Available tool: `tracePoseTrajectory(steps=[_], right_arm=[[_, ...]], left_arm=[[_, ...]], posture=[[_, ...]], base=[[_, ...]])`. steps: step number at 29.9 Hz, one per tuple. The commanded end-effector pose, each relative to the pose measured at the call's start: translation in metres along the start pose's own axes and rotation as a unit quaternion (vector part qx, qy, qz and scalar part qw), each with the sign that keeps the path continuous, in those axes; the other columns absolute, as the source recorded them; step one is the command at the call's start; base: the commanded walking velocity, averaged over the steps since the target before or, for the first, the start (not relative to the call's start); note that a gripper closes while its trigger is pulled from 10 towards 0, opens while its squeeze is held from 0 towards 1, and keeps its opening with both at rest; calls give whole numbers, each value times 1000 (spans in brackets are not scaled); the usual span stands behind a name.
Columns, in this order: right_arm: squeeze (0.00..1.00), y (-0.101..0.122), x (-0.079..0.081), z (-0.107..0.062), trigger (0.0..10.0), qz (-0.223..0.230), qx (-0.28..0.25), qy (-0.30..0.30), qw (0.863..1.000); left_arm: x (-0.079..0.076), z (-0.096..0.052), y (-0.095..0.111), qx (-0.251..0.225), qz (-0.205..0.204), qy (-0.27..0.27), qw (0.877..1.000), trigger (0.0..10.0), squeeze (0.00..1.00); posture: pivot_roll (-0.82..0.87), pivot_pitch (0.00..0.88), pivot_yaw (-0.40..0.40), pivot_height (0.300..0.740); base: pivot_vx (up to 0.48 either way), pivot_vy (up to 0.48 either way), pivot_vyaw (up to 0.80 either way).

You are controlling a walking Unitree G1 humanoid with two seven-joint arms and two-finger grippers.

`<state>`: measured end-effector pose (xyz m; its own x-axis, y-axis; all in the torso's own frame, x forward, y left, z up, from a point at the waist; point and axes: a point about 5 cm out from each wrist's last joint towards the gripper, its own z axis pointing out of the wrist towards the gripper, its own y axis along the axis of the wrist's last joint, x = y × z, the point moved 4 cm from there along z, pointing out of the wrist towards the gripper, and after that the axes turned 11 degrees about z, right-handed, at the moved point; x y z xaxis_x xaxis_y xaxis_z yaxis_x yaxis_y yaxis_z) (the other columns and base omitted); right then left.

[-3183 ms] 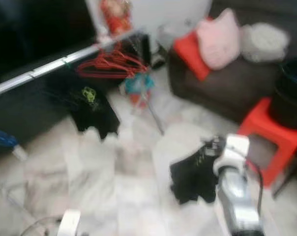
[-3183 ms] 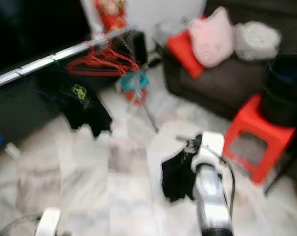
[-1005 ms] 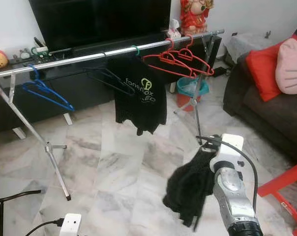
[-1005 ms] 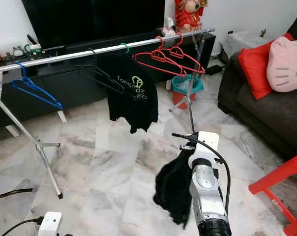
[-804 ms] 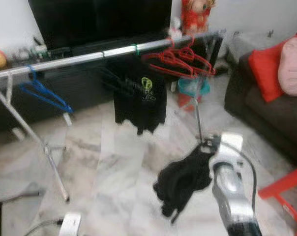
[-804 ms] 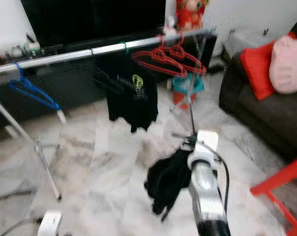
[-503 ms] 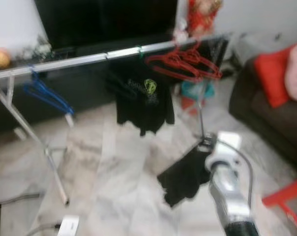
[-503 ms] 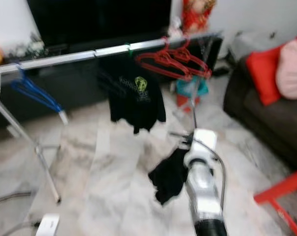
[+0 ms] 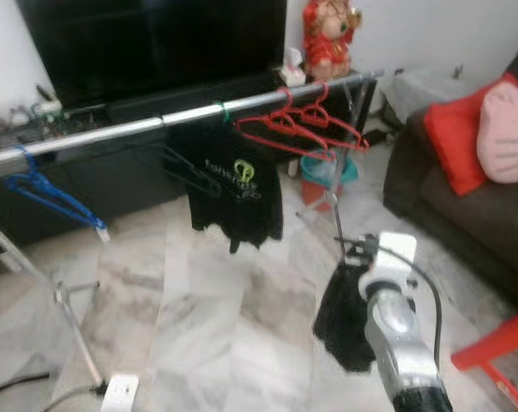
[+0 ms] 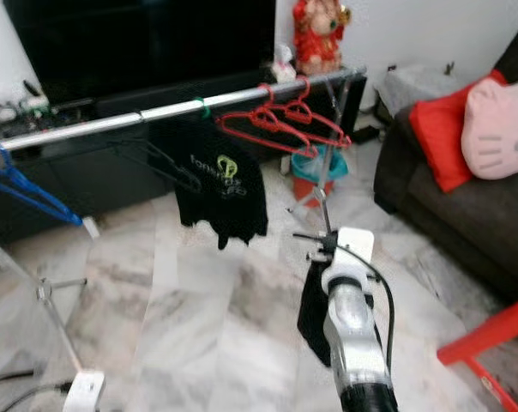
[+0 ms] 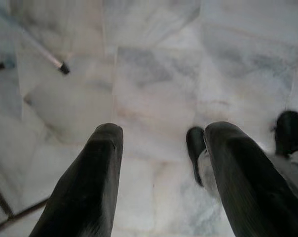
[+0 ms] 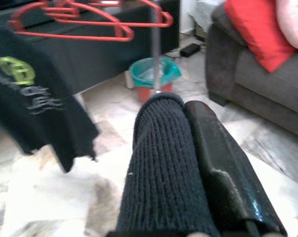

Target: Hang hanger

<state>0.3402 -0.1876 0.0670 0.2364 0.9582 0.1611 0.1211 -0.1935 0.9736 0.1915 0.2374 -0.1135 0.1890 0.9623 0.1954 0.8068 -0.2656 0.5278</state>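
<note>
Holding a dark knit cloth [image 12: 161,168] tight in right claw [image 12: 188,163], low before silver rail [image 10: 169,110]. Left claw [image 11: 161,173] wide open over marble floor [image 11: 154,84]. Black shirt [image 10: 220,184] with blurred green writing, red hangers [image 10: 280,120], blue hanger [image 10: 23,193] on rail.

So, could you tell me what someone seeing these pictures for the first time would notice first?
Most likely the right gripper in the foreground, shut on a dark knitted garment that hangs from it over the marble floor. Behind it a long silver clothes rail crosses the room, carrying a black printed T-shirt, a cluster of red hangers and a blue hanger. The left gripper hangs open above the floor.
</note>
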Motion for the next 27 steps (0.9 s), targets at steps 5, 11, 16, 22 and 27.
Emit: tracePoseTrajectory(steps=[5, 11, 16, 22, 27], right_arm=[[0, 12, -1, 2, 10000, 4, -20, -1, 1000], [0, 6, -10, 2, 10000, -3, -12, -10, 1000], [0, 5, -15, 2, 10000, -6, -10, -17, 1000], [0, 4, -13, 1, 10000, -6, -10, -14, 1000], [0, 3, -10, 1, 10000, -5, -10, -10, 1000]], left_arm=[[0, 0, -1, 1, -2, -1, 1000, 10000, 0], [0, 0, -1, 1, -2, -2, 1000, 10000, 0], [0, 0, -1, 1, -1, -3, 1000, 10000, 0], [0, 0, -1, 1, 0, -3, 1000, 10000, 0], [0, 0, -1, 1, 1, -3, 1000, 10000, 0]], posture=[[15, 0, 17, 740], [12, 0, 18, 740], [12, 0, 20, 740], [13, 0, 20, 740], [12, 0, 22, 740]], base=[[316, 0, 0], [317, 0, 0], [319, 0, 0], [319, 0, 0], [319, 0, 0]])
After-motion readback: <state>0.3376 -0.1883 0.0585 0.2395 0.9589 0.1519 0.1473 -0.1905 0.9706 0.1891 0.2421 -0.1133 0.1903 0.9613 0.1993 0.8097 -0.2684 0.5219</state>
